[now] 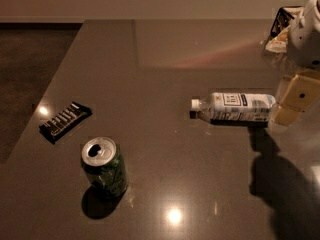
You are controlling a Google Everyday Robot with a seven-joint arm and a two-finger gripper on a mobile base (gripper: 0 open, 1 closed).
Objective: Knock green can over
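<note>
The green can (105, 168) stands upright on the dark table (165, 59), near the front left, with its silver top and pull-tab hole showing. My gripper (287, 109) hangs at the far right of the view, above the table and by the base end of a lying bottle. It is far to the right of the can and holds nothing that I can see.
A clear plastic bottle (234, 107) with a white label lies on its side at centre right, cap pointing left. A flat black snack bar (65, 120) lies behind and left of the can. A dark basket (281, 24) sits at the back right. The table's left edge runs diagonally past the snack bar.
</note>
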